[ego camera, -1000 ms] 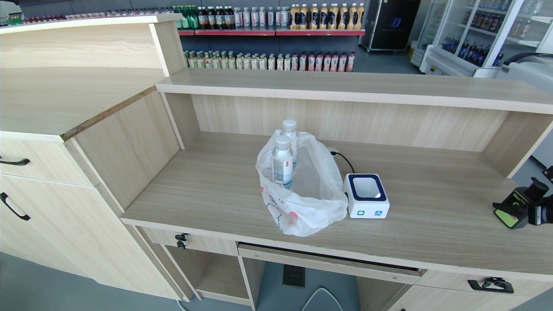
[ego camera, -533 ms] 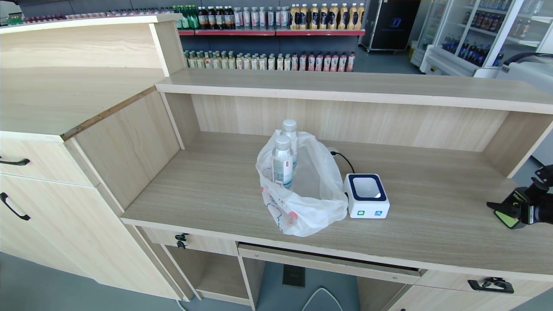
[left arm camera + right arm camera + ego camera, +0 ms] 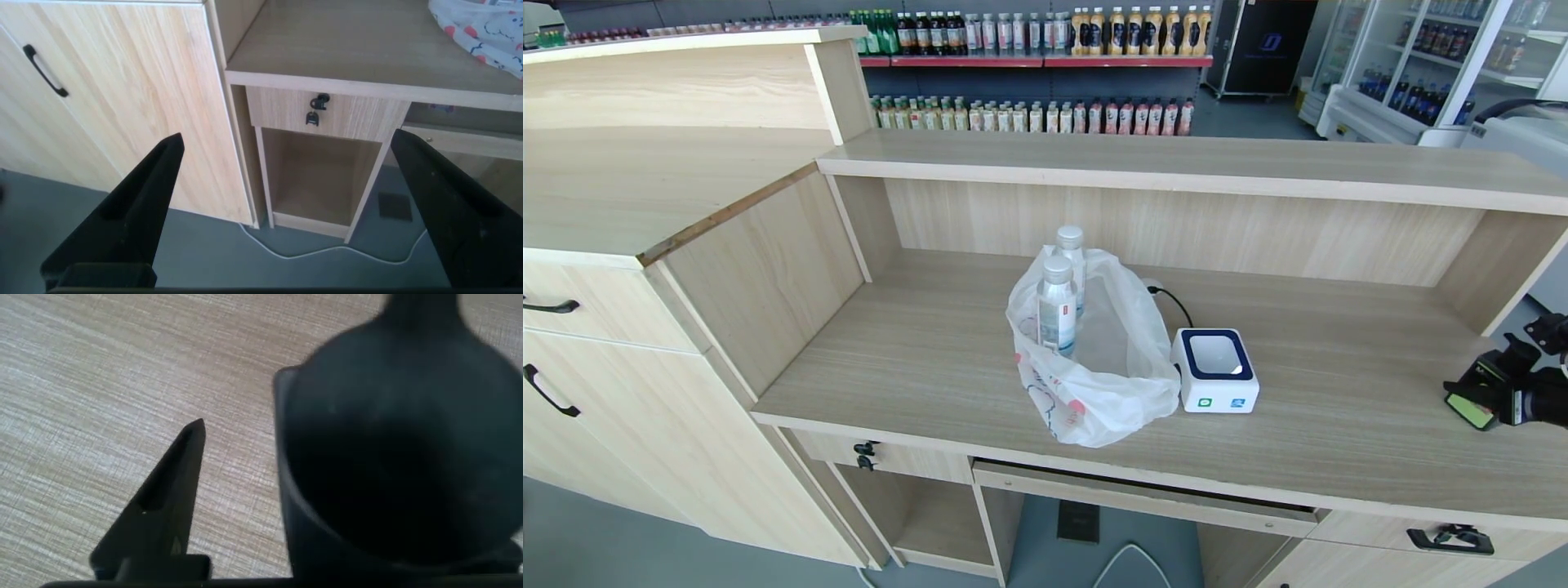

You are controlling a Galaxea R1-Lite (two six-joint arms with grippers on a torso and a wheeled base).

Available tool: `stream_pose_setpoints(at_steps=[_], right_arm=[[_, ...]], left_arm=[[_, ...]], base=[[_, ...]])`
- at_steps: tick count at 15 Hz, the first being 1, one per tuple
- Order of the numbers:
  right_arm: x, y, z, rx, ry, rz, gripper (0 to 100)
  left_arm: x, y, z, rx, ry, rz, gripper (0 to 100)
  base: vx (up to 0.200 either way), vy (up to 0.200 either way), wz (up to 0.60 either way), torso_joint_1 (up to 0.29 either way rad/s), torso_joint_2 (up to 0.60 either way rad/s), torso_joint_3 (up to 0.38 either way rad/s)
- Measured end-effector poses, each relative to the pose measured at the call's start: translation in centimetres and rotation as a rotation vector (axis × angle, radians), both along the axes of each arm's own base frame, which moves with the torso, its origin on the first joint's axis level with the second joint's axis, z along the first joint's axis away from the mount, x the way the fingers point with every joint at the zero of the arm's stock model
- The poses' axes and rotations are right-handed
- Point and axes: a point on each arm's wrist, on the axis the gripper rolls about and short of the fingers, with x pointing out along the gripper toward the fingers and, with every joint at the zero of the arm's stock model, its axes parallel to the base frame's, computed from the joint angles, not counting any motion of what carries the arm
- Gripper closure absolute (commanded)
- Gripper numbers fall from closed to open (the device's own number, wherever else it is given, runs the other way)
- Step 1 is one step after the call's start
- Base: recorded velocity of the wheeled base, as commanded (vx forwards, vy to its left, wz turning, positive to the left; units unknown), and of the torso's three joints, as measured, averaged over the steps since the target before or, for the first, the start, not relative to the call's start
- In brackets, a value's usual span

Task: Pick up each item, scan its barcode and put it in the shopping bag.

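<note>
Head view: my right gripper [image 3: 1474, 400] hangs low over the far right end of the counter [image 3: 1339, 425]. Over the last second it has edged a little toward the scanner [image 3: 1215, 371] and tilted slightly; nothing else has shifted. It is partly open; whether it is closing cannot be determined from here. The scanner stands well to this gripper's left, and the shopping bag [image 3: 1094, 392] lies just beyond the scanner on that same side, touching it or nearly so. Two bottles [image 3: 1058, 310] stand upright inside the bag, one behind the other. No loose item lies between the gripper and the scanner. Assessment: bagging is not yet complete, and the small drift reads as a pick of the black-and-green item there. Left wrist view: my left gripper [image 3: 286, 135] is released, its jaws spread wide and grasping nothing. It hangs off the counter's front edge over the floor, facing a keyed drawer [image 3: 315, 110]. A corner of the shopping bag [image 3: 482, 28] rests on the counter top above and beyond it. Right wrist view: wood-grain counter surface [image 3: 82, 376] lies close beneath the gripper. A dark round shape [image 3: 392, 457] blocks much of the frame, but the jaws are partly open; whether they are closing remains undetermined.
</note>
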Motion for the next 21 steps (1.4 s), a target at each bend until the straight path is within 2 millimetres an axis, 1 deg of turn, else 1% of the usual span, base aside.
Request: stream_pose_setpoints(at_steps=[4, 6, 7, 8, 10, 11, 12, 13, 14, 15, 16, 17, 19, 20, 21], right_arm=[[0.0, 0.0, 0.2, -0.009, -0.008, 0.000, 100], [0.0, 0.0, 0.9, -0.032, -0.030, -0.001, 100], [0.0, 0.2, 1.8, -0.050, -0.050, 0.002, 100], [0.0, 0.6, 3.2, -0.079, -0.084, 0.011, 100], [-0.5, 2.5, 7.2, -0.150, -0.170, 0.045, 100], [-1.1, 4.1, 9.9, -0.207, -0.233, 0.074, 100], [-2.0, 6.2, 12.9, -0.278, -0.309, 0.117, 100], [-2.7, 8.2, 15.1, -0.342, -0.375, 0.161, 100], [-3.9, 10.7, 17.4, -0.426, -0.461, 0.219, 100], [-5.2, 13.6, 19.3, -0.523, -0.552, 0.293, 100], [-6.4, 16.0, 20.3, -0.632, -0.630, 0.367, 100], [-7.6, 18.3, 20.8, -0.757, -0.711, 0.448, 100], [-9.3, 21.4, 21.5, -1.082, -0.889, 0.579, 100], [-9.9, 22.8, 21.7, -1.201, -0.980, 0.640, 100], [-10.4, 24.5, 21.6, -1.275, -1.079, 0.716, 100]], left_arm=[[0.0, 0.0, 0.0, 0.000, 0.000, 0.000, 0], [0.0, 0.0, 0.0, 0.000, 0.000, 0.000, 0], [0.0, 0.0, 0.0, 0.000, 0.000, 0.000, 0], [0.0, 0.0, 0.0, 0.000, 0.000, -0.001, 0], [0.0, 0.0, 0.0, 0.000, 0.000, 0.000, 0], [0.0, 0.0, 0.0, 0.000, 0.000, 0.000, 0], [0.0, 0.0, 0.0, 0.000, 0.000, 0.000, 0], [0.0, 0.0, 0.0, 0.000, 0.000, 0.000, 0], [0.0, 0.0, 0.0, 0.000, 0.000, 0.000, 0], [0.0, 0.0, 0.0, 0.000, 0.000, 0.000, 0], [0.0, 0.0, 0.0, 0.000, 0.000, 0.000, 0], [0.0, 0.0, 0.0, 0.000, 0.000, 0.000, 0], [0.0, 0.0, 0.0, 0.000, 0.000, 0.000, 0], [0.0, 0.0, 0.0, 0.000, 0.000, 0.000, 0], [0.0, 0.0, 0.0, 0.000, 0.000, 0.000, 0]], base=[[0.000, 0.000, 0.00, 0.000, 0.00, 0.000], [0.000, 0.000, 0.00, 0.000, 0.00, 0.000], [0.000, 0.000, 0.00, 0.000, 0.00, 0.000], [0.000, 0.000, 0.00, 0.000, 0.00, 0.000], [0.000, 0.000, 0.00, 0.000, 0.00, 0.000], [0.000, 0.000, 0.00, 0.000, 0.00, 0.000], [0.000, 0.000, 0.00, 0.000, 0.00, 0.000], [0.000, 0.000, 0.00, 0.000, 0.00, 0.000], [0.000, 0.000, 0.00, 0.000, 0.00, 0.000], [0.000, 0.000, 0.00, 0.000, 0.00, 0.000], [0.000, 0.000, 0.00, 0.000, 0.00, 0.000], [0.000, 0.000, 0.00, 0.000, 0.00, 0.000], [0.000, 0.000, 0.00, 0.000, 0.00, 0.000], [0.000, 0.000, 0.00, 0.000, 0.00, 0.000], [0.000, 0.000, 0.00, 0.000, 0.00, 0.000]])
